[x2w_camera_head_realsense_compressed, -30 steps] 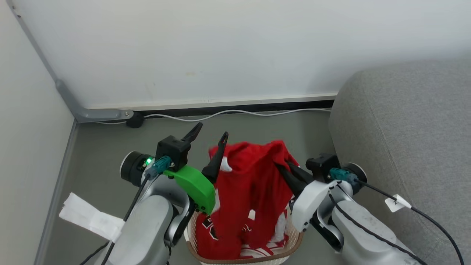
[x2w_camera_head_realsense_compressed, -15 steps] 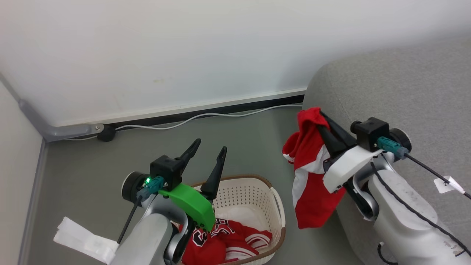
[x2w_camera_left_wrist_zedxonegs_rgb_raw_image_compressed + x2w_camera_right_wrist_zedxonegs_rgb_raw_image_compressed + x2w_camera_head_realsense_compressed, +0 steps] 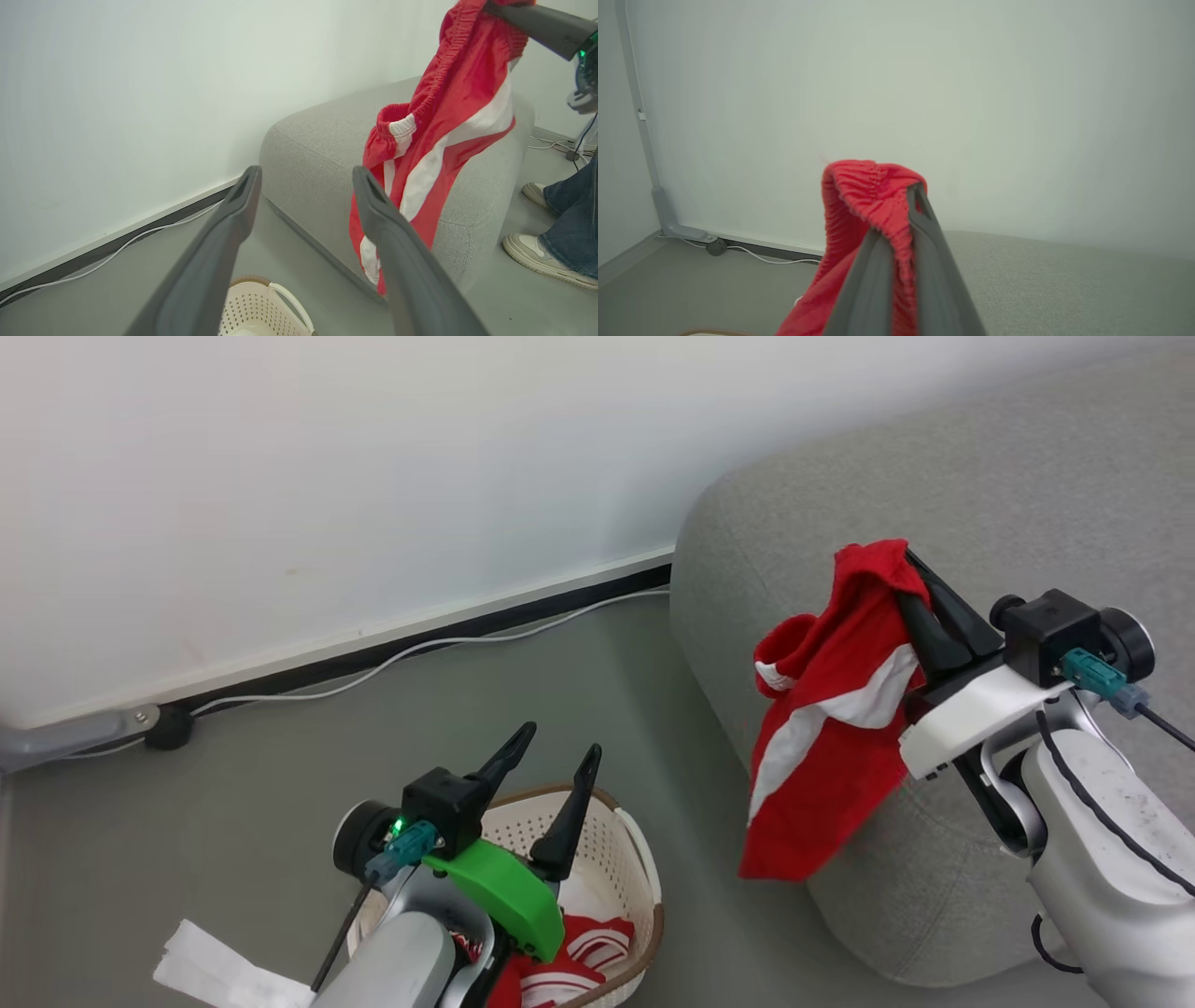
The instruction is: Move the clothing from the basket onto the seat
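The right gripper (image 3: 913, 565) pinches the gathered elastic edge of a bright red garment (image 3: 831, 747), jaws pressed together on the cloth. With broad white stripes, it hangs limp beside the rounded end of the grey sofa (image 3: 990, 476). The left gripper (image 3: 560, 740) hovers over the basket (image 3: 624, 840), jaws spread; 1 striped red piece (image 3: 583, 943) lies inside.

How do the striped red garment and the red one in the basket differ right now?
The striped garment hangs full length in the air by the sofa; the basket garment lies crumpled inside the basket. The striped garment is pinched by the shut right gripper; the basket garment is untouched, the open left gripper above it. Both are bright red with white trim.
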{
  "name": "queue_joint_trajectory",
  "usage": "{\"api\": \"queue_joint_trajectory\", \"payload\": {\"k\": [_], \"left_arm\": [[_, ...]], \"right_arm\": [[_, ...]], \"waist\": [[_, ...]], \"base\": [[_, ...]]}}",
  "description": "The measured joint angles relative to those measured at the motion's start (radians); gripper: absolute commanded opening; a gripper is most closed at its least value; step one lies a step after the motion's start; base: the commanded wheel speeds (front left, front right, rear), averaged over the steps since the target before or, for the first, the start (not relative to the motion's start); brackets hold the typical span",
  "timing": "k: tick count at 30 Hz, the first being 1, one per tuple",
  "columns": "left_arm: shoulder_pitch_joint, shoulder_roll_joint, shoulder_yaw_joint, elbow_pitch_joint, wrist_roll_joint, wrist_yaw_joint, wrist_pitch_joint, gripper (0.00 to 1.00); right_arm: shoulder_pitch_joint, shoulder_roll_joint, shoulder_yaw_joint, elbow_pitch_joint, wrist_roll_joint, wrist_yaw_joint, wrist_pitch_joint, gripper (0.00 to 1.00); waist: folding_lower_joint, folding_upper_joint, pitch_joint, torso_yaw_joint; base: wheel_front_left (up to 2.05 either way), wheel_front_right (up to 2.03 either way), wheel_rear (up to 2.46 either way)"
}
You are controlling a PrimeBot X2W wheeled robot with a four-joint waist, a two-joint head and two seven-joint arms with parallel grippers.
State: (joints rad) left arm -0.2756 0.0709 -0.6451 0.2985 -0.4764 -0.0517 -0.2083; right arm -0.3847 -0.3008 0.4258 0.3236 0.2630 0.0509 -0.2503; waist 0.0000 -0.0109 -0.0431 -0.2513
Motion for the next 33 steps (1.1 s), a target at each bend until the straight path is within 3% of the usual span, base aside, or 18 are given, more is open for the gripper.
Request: {"api": "queue_joint_trajectory", "payload": {"k": [10,19,33], "left_arm": [[0.003,-0.003,-0.027,-0.032,0.01,0.0,-0.004,1.0],[-0.015,-0.005,-0.052,-0.063,0.057,0.0,0.013,1.0],[-0.147,0.029,-0.032,-0.17,0.114,0.017,0.059,1.0]], "right_arm": [[0.026,-0.044,-0.021,-0.078,0.003,0.001,0.002,0.0],[0.005,-0.079,-0.063,-0.134,0.026,0.001,0.024,0.0],[-0.37,-0.119,-0.185,-0.142,0.055,0.01,0.095,0.0]], "waist": [[0.0,0.0,0.026,-0.106],[0.0,0.0,0.121,-0.134],[0.0001,0.0,0.287,-0.079]], "base": [[0.0,0.0,0.0],[0.0,0.0,0.0],[0.0,0.0,0.0]]}}
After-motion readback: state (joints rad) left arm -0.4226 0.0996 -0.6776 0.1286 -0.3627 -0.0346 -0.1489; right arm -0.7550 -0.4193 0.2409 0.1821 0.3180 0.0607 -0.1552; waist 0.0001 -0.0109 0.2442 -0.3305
